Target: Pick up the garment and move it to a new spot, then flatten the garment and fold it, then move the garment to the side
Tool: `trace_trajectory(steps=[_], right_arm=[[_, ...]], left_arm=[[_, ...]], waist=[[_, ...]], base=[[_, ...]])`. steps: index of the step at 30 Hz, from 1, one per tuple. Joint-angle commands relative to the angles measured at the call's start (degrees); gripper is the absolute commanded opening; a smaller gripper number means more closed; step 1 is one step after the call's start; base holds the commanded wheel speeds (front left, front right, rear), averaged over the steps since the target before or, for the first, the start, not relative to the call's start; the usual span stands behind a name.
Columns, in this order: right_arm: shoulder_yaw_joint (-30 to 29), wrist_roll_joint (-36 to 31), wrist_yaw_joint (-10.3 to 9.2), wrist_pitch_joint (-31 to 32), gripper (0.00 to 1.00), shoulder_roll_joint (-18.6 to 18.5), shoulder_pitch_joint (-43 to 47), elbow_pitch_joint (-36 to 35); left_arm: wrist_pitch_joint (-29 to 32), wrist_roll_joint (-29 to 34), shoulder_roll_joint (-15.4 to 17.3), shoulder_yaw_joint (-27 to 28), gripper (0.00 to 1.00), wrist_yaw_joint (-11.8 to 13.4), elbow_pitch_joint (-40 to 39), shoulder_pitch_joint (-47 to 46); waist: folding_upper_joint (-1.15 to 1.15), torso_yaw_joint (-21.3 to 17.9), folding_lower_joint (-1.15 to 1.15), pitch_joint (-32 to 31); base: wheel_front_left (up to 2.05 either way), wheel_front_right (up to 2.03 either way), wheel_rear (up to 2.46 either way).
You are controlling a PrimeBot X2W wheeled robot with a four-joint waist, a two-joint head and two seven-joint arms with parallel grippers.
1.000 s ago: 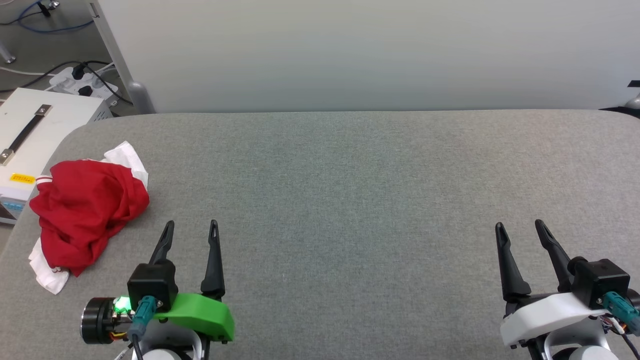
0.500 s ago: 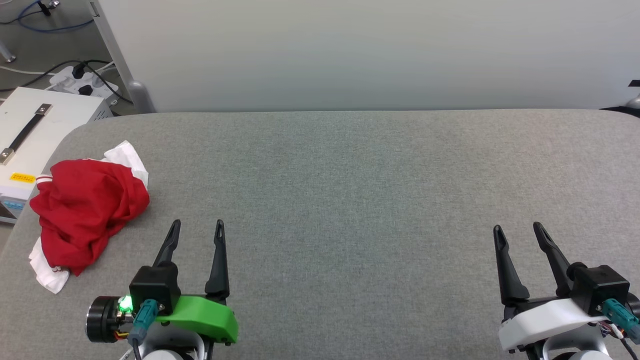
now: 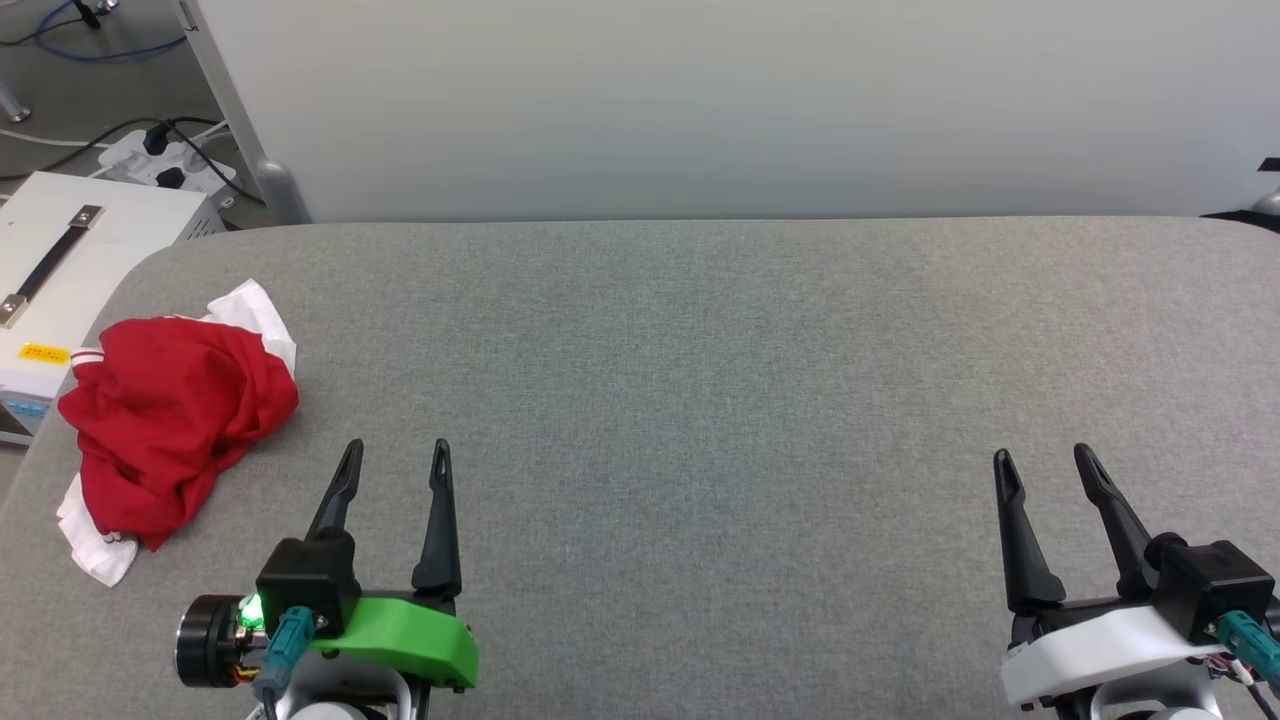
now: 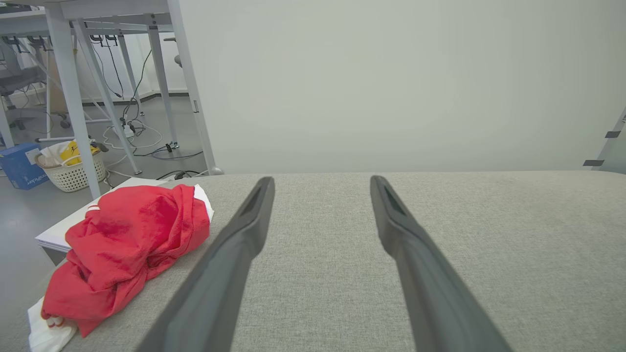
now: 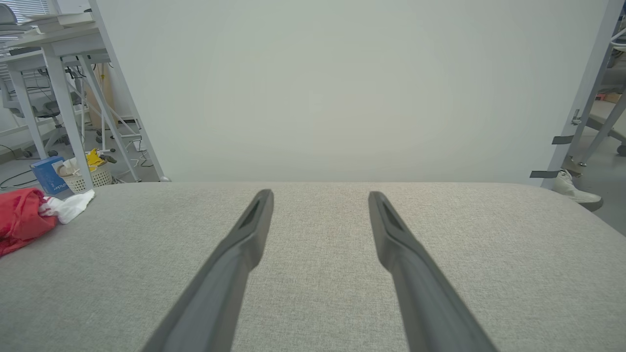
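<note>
Black, long-fingered: left hand [image 3: 396, 447]. Green wrist shell with a green lamp lit. Fingers [image 4: 244, 234] are spread wide with nothing between them. It is poised over the near left part of the surface [image 3: 700, 400], tips toward the far edge. Judged a ready stance, parted in advance so cloth can be taken without pause.

Black, same pattern: right hand [image 3: 1042, 454]. White wrist shell. Likewise spread and empty, over the near right part of the surface. Judged to be waiting until flattening and folding call for two hands.

Grey woven cloth: surface. Bare across its middle and right. That open room is the likely new spot and spreading ground, which would explain the heap lying off at one end.

Red knit with white parts: garment [image 3: 175, 420]. One item, crumpled in a loose mound at the left end of the surface, reaching its left edge. Neither hand touches it; the left is the nearer.
- The red body is folded over itself in deep creases.
- A white sleeve [image 3: 255, 305] juts out on the far side, and another white piece shows at the near side.
- A strip of red-and-white trim [image 3: 88, 357] lies at the left.
- No print is visible, and which face is up cannot be told.
- Limp, so likely to hang and open when lifted.

Pick-up not yet made.

White box [image 3: 60, 270], black handle: just off the left edge of the surface.
</note>
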Motion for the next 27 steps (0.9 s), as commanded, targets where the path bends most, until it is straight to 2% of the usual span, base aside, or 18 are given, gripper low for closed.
trace_trajectory(steps=[1, 27], right_arm=[[-0.02, 0.47, -0.03, -0.72, 1.00, -0.18, 0.89, -0.43], [-0.18, 0.91, -0.04, -3.88, 1.00, -0.23, 2.48, -0.89]], left_arm=[[-0.68, -0.46, -0.20, -0.07, 1.00, -0.27, -0.05, 0.93], [-3.89, -1.11, -0.26, -1.26, 1.00, -0.30, -0.06, 1.58]], waist=[[0.00, 0.00, 0.00, 0.05], [0.00, -0.14, 0.00, -0.04]], base=[[0.00, 0.00, 0.00], [0.00, 0.00, 0.00]])
